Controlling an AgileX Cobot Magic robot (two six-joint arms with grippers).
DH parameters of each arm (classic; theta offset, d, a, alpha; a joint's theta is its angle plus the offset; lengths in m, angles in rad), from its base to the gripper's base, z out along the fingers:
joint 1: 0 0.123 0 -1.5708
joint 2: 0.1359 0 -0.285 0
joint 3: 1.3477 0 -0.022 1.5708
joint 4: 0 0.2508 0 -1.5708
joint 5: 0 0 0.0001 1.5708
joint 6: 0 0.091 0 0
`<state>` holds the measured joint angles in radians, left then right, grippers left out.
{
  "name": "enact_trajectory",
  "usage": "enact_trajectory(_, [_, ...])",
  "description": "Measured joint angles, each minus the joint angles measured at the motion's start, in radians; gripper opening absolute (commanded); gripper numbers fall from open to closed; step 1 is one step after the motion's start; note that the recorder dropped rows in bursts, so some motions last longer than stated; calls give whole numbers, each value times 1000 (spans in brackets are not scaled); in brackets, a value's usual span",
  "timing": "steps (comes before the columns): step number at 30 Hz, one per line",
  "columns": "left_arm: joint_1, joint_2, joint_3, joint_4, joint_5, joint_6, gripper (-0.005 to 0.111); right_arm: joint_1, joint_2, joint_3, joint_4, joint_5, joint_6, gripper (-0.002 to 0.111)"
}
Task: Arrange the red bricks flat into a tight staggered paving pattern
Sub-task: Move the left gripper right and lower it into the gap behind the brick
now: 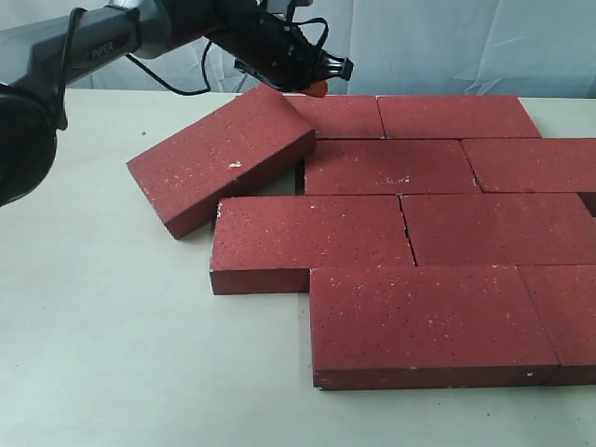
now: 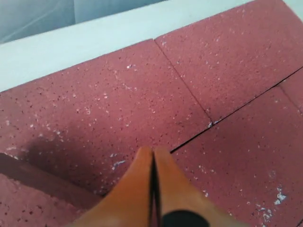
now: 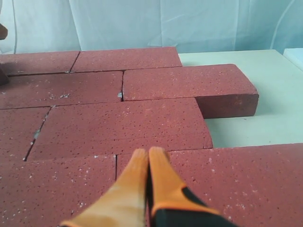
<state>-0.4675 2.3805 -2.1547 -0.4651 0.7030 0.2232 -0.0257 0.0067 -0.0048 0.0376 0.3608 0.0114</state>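
Observation:
Several dark red bricks lie flat in staggered rows, among them a front brick (image 1: 428,321) and a third-row brick (image 1: 312,237). One red brick (image 1: 223,158) sits askew at the left, turned out of line. Its far corner seems propped on the back-left brick (image 1: 340,115). My left gripper (image 1: 317,87) hovers shut and empty just beyond that corner. In the left wrist view its orange fingertips (image 2: 153,150) hang over the back-left brick (image 2: 109,104), beside the askew brick's edge (image 2: 23,189). My right gripper (image 3: 148,152) is shut and empty, well above the front bricks (image 3: 246,184). It is out of the exterior view.
The bricks rest on a pale table (image 1: 93,326) with bare surface at the left and front. A pale curtain (image 1: 447,42) hangs behind. The left arm (image 1: 102,42) and its black cable reach in from the upper left. Bare table (image 3: 265,123) also shows past the bricks' right side.

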Motion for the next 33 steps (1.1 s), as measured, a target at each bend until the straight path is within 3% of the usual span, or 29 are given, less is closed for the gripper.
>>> enact_trajectory(12, [-11, 34, -9, 144, 153, -59, 0, 0, 0, 0, 0, 0, 0, -1])
enact_trajectory(27, [-11, 32, -7, 345, 496, -59, 0, 0, 0, 0, 0, 0, 2, -1])
enact_trajectory(33, [-11, 32, -7, 385, 513, -36, 0, 0, 0, 0, 0, 0, 2, -1])
